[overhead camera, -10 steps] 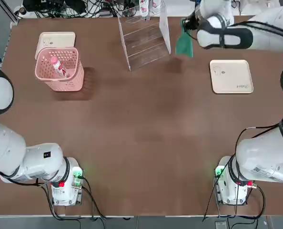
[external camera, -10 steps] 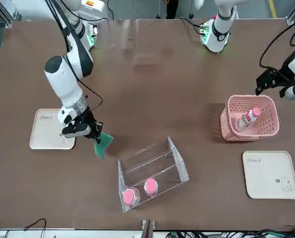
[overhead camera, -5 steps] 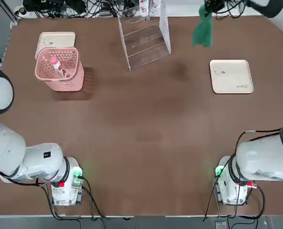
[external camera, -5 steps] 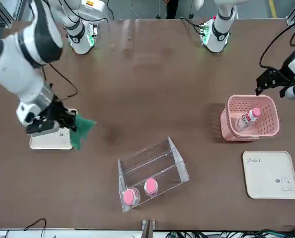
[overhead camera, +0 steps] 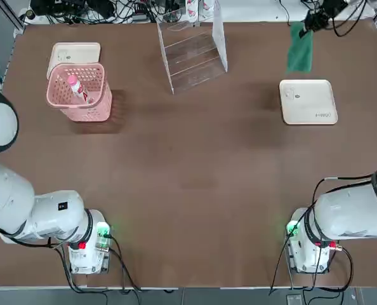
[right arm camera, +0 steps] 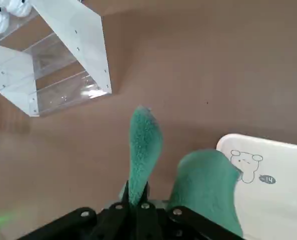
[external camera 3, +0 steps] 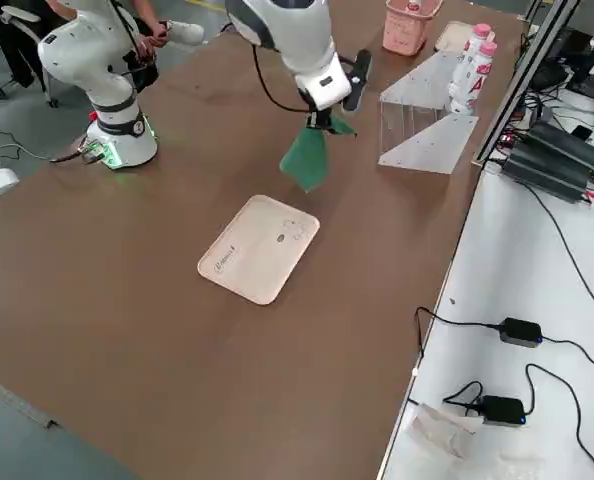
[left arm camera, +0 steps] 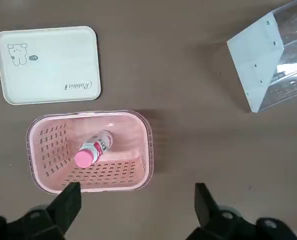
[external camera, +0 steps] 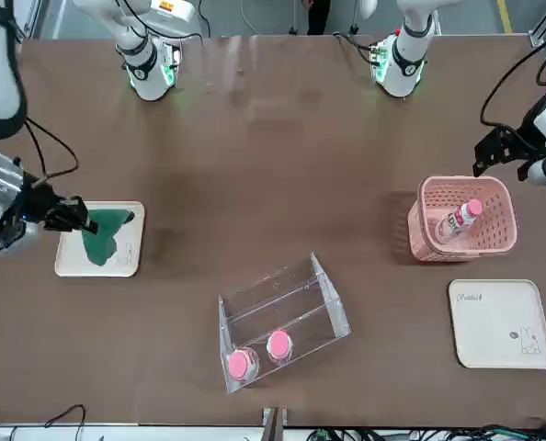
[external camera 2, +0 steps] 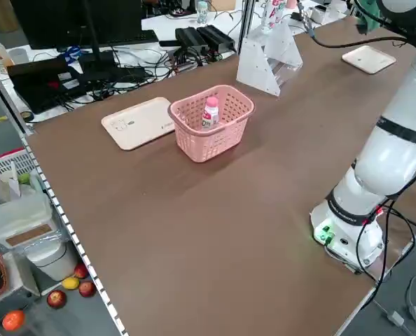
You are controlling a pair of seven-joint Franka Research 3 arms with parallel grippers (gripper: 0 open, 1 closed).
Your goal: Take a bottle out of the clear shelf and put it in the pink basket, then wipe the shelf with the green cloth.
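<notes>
Green cloth (right arm camera: 203, 187) hangs pinched in the right end effector (right arm camera: 138, 202).

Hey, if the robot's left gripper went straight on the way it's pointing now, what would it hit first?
Probably the bare tabletop just beside the pink basket: the left gripper points down there, though how far it hangs above is unclear.

A brown table (overhead camera: 176, 190) carries a clear shelf (overhead camera: 191, 54), a pink basket (overhead camera: 80, 95) and two cream-coloured trays (overhead camera: 308, 102). One tray lies just beside the basket.
</notes>
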